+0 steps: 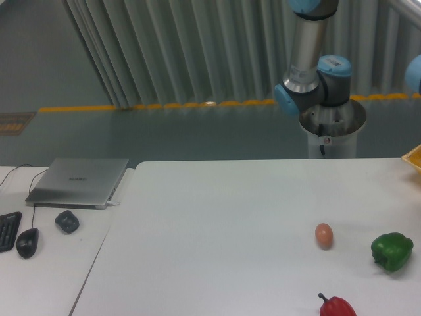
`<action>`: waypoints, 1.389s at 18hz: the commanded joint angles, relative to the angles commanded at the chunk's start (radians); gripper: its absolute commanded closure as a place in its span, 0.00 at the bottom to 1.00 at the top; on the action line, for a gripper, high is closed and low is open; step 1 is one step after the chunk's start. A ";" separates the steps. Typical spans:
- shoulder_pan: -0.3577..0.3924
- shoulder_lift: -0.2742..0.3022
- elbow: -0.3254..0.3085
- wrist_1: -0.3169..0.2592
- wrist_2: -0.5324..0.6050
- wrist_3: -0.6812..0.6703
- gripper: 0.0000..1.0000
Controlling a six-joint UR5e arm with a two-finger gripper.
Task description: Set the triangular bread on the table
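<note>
The large white table (pixel 217 224) fills the middle and right of the camera view. At the right edge of the frame a small golden orange-tan corner (pixel 414 160) shows just above the table's far side. It looks like part of the triangular bread, and the rest of it is cut off by the frame. The arm's base and blue-grey joints (pixel 314 85) stand behind the table, and another blue joint (pixel 414 72) shows at the right edge. The gripper is out of view.
A small brown egg (pixel 323 235), a green bell pepper (pixel 392 251) and a red pepper (pixel 337 307) lie on the table's right front. On the narrower desk at left are a laptop (pixel 79 181), a mouse (pixel 27 242), a keyboard (pixel 8 230) and a small dark object (pixel 66 221).
</note>
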State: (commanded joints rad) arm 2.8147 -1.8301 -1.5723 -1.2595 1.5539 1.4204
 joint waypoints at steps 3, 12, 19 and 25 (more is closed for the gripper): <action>0.037 0.011 -0.008 -0.008 0.029 0.118 0.00; 0.046 -0.017 -0.048 -0.001 0.160 0.420 0.00; 0.063 -0.064 -0.042 0.037 0.169 0.449 0.00; 0.095 -0.107 -0.017 0.086 0.167 0.469 0.00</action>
State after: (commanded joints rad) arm 2.9099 -1.9373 -1.5893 -1.1737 1.7211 1.8898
